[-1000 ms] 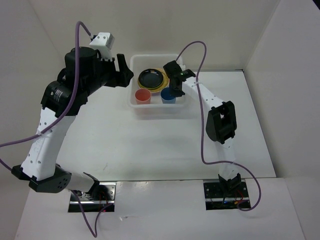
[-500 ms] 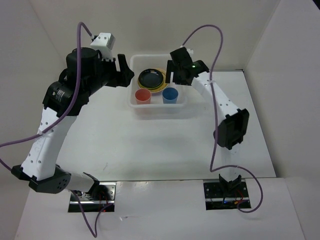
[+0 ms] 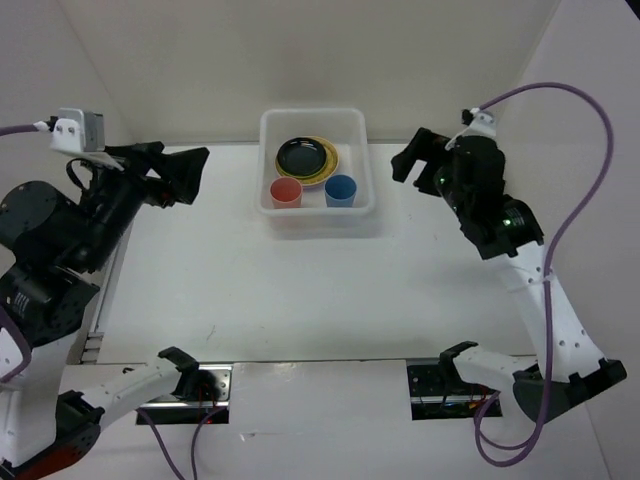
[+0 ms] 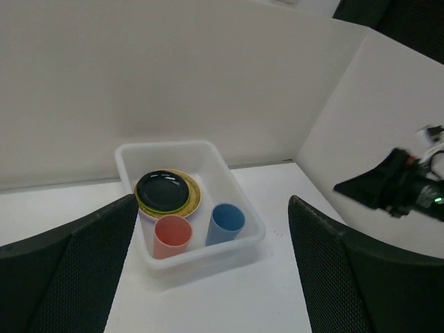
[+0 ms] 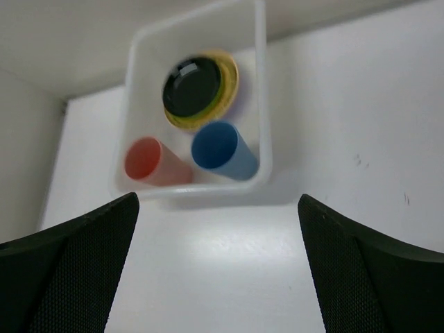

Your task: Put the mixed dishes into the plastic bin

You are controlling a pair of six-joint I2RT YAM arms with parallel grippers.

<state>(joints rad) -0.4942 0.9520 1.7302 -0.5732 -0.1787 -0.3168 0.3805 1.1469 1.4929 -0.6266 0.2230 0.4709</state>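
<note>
Both arms have swung back from the translucent white rectangular plastic bin (image 3: 312, 113). The right pincer (image 3: 418, 160), a second ago over the round blue cup (image 3: 340, 189), now hangs well to the bin's right, jaws released. The left pincer (image 3: 178, 168), well to its left, is spread wide too and holds nothing. The blue cup, the coral-red cup (image 3: 286, 192) and the glossy black round plate (image 3: 303, 156) on its stack all sit inside the bin. Loading looks finished, so retreat cleanly: keep both pincers high and clear of the rim, and scan the white counter (image 3: 300, 290) for strays.
</note>
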